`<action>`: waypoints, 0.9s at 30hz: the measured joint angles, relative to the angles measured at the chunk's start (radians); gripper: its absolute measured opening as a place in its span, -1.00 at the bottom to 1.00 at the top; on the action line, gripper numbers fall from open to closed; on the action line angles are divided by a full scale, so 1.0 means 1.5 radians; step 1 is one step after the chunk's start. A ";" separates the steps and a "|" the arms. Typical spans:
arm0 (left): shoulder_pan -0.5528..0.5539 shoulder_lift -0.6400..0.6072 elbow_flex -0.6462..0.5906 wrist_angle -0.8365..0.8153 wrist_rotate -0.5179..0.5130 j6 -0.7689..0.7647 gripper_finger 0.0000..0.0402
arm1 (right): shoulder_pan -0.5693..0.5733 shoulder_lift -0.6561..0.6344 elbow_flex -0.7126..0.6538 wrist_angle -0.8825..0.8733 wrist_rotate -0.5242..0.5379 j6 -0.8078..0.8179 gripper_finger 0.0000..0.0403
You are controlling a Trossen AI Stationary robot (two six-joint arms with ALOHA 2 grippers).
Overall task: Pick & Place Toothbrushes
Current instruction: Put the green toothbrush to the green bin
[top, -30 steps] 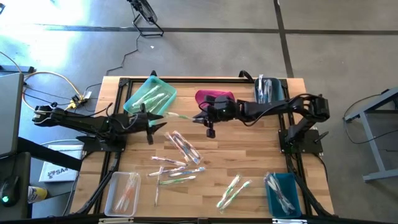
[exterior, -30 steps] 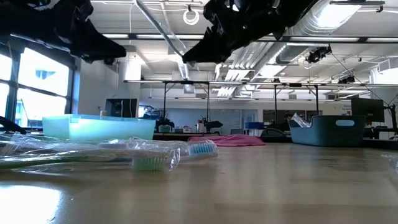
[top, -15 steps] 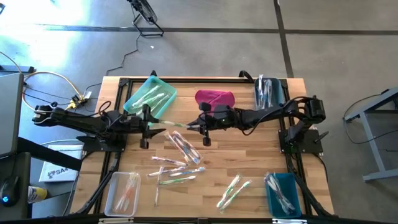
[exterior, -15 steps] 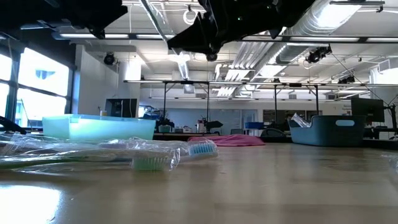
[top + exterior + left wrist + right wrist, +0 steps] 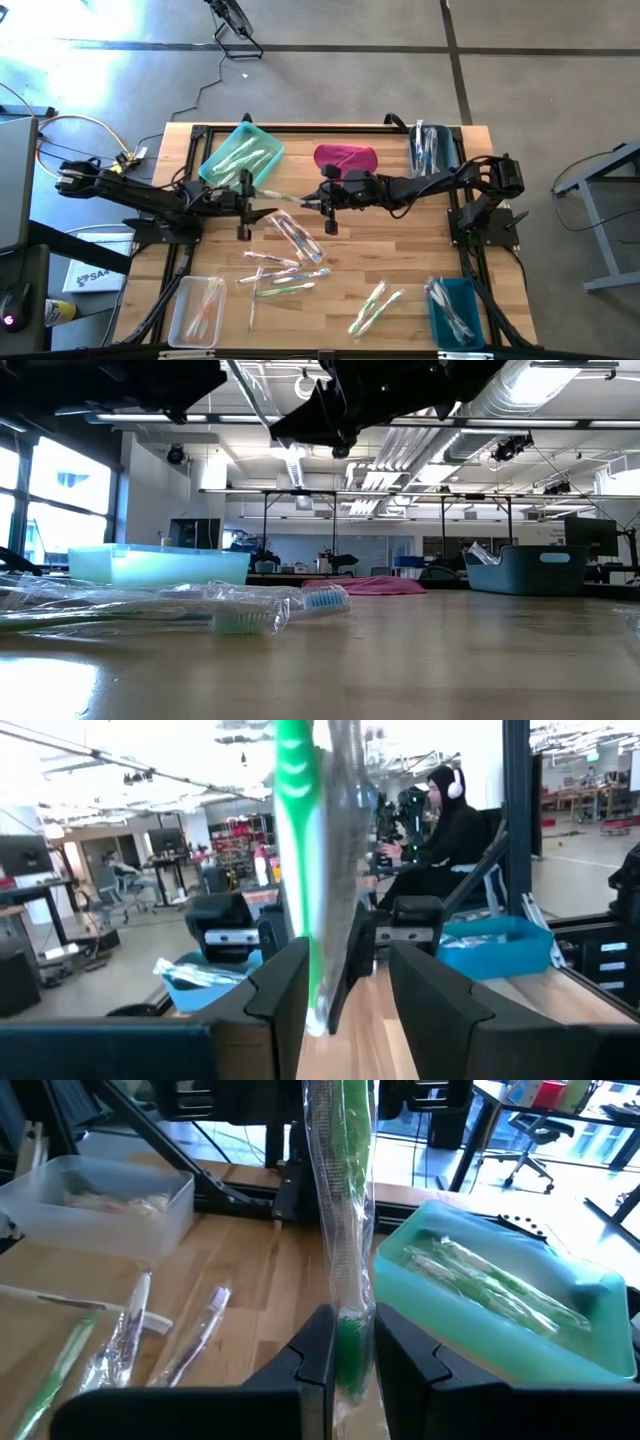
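Right claw (image 5: pixel 343 1342) stays clamped on the green-handled, clear-wrapped toothbrush (image 5: pixel 340 1200) while the left claw (image 5: pixel 345 982), apart around it, probably should close first.

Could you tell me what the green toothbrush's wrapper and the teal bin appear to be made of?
The wrapper around the green toothbrush looks like thin clear plastic film: glossy, crinkled, with the handle visible through it. The teal bin seems to be moulded plastic, smooth and slightly translucent, judging by its rounded rim and even colour.
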 joint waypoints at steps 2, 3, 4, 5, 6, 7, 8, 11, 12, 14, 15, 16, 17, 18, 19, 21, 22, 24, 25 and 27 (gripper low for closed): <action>0.000 0.022 0.000 0.031 0.000 0.005 -0.32 | 0.000 0.000 0.000 -0.002 0.000 0.000 -0.80; 0.000 0.031 0.000 0.044 0.000 0.006 -0.32 | 0.000 0.000 0.000 -0.003 0.000 0.000 -0.80; 0.000 0.039 0.000 0.059 0.000 0.006 -0.32 | 0.000 0.000 0.000 -0.007 0.000 0.001 -0.80; 0.000 0.045 0.000 0.070 0.000 0.006 -0.32 | 0.000 0.000 0.000 -0.010 0.000 0.005 -0.80; 0.000 0.050 0.000 0.078 0.000 0.006 -0.32 | 0.000 0.000 0.000 -0.012 0.000 0.008 -0.80; 0.000 0.053 0.000 0.083 0.000 0.006 -0.32 | 0.000 0.000 0.000 -0.014 0.000 0.010 -0.80; 0.000 0.055 0.000 0.089 -0.003 0.006 -0.32 | 0.001 -0.001 0.000 -0.015 0.000 0.010 -0.80; 0.000 0.055 0.000 0.093 -0.008 0.006 -0.32 | 0.001 -0.001 0.000 -0.021 0.000 0.010 -0.80; 0.000 0.055 0.000 0.092 -0.009 0.006 -0.32 | 0.002 -0.001 0.000 -0.024 -0.001 0.010 -0.80; 0.000 0.055 0.000 0.092 -0.009 0.006 -0.32 | 0.002 -0.001 0.000 -0.026 -0.009 0.010 -0.80; 0.000 0.055 0.000 0.092 -0.009 0.006 -0.32 | 0.002 -0.001 0.000 -0.027 -0.016 0.010 -0.80; 0.000 0.055 0.000 0.092 -0.009 0.006 -0.32 | 0.002 -0.001 0.000 -0.027 -0.023 0.010 -0.80; 0.000 0.055 0.000 0.092 -0.009 0.006 -0.32 | 0.002 -0.001 0.000 -0.028 -0.026 0.010 -0.80; 0.000 0.055 0.000 0.092 -0.009 0.006 -0.32 | 0.002 -0.001 0.000 -0.030 -0.030 0.011 -0.80; 0.000 0.055 0.000 0.093 -0.009 0.005 -0.32 | 0.002 -0.001 0.000 -0.031 -0.032 0.012 -0.80; 0.000 0.055 0.000 0.096 -0.009 0.005 -0.32 | 0.002 -0.001 0.000 -0.037 -0.033 0.013 -0.80; 0.000 0.055 0.000 0.100 -0.009 0.005 -0.32 | 0.002 -0.001 0.000 -0.042 -0.033 0.013 -0.80; 0.000 0.055 0.002 0.104 -0.009 0.005 -0.32 | 0.002 -0.001 0.000 -0.045 -0.033 0.013 -0.80; 0.000 0.056 0.005 0.100 -0.009 0.005 -0.32 | 0.002 -0.001 0.000 -0.045 -0.033 0.013 -0.80; 0.000 0.061 0.010 0.097 -0.010 0.002 -0.32 | 0.002 -0.001 0.000 -0.044 -0.033 0.013 -0.80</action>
